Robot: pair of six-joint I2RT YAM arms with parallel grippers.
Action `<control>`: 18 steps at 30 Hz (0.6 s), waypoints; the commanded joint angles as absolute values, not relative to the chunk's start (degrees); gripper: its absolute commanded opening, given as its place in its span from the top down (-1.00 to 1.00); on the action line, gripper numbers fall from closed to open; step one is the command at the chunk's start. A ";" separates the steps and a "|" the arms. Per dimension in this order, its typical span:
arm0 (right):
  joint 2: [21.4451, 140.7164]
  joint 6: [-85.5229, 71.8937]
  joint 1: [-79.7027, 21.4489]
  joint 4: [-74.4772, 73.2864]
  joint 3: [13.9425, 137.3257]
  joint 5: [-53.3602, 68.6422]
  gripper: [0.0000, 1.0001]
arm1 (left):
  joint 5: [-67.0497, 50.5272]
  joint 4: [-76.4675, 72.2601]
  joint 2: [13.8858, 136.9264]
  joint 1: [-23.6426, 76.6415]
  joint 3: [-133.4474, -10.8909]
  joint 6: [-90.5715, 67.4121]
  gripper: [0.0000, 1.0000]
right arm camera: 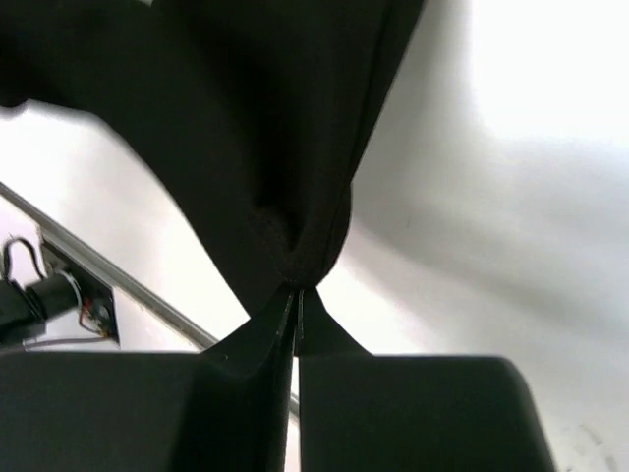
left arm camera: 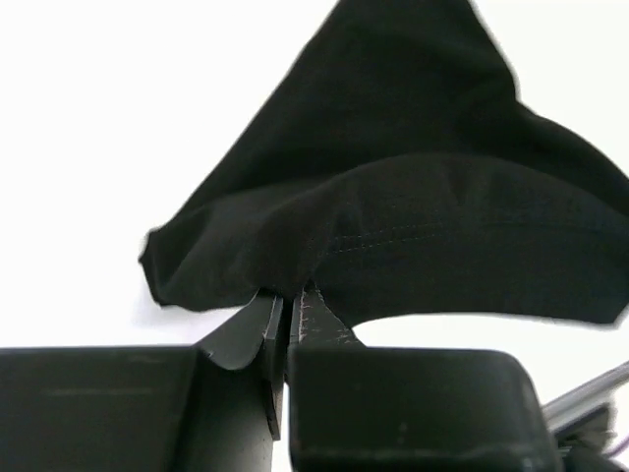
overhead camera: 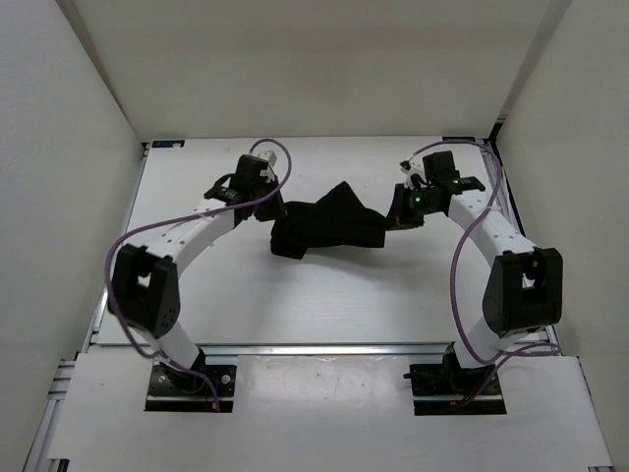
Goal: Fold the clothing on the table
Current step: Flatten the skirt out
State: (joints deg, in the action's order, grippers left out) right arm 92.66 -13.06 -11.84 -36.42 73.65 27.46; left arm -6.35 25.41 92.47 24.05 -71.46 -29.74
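Left end effector point(left arm camera: 293, 300) and right end effector point(right arm camera: 298, 295) each pinch the clothing point(overhead camera: 324, 231) tight, presumably to spread it flat.

You had one garment point(overhead camera: 324, 228), one surface point(overhead camera: 295, 295) and two arms: left arm point(overhead camera: 192, 234), right arm point(overhead camera: 491, 231).

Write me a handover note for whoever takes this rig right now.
Left hand: shut, pinching a seamed edge of the clothing.
Right hand: shut on the opposite side of it.
Clothing: bunched, strung between both hands over the middle of the table.
Done: both grips taken.
Left: no neat fold shows yet; spread it out, then fold.
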 commanded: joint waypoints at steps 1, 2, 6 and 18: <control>89.83 -13.27 -13.18 -39.11 67.00 26.28 1.00 | -8.00 28.12 98.50 25.84 -75.93 -23.83 0.99; 88.78 -13.79 -13.44 -39.11 64.62 25.84 1.00 | -7.74 28.47 99.40 26.01 -76.55 -22.69 0.98; 85.35 -15.90 -14.59 -37.89 55.30 25.75 1.00 | -7.47 28.05 100.29 25.49 -71.65 -21.97 0.98; 79.80 -13.28 -10.38 -43.94 70.55 19.95 1.00 | -15.56 30.76 81.90 21.63 -74.76 -24.43 1.00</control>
State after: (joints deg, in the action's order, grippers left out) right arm 81.12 -15.84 -11.88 -41.67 62.22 23.75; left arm -15.97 31.75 85.30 23.75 -67.72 -24.56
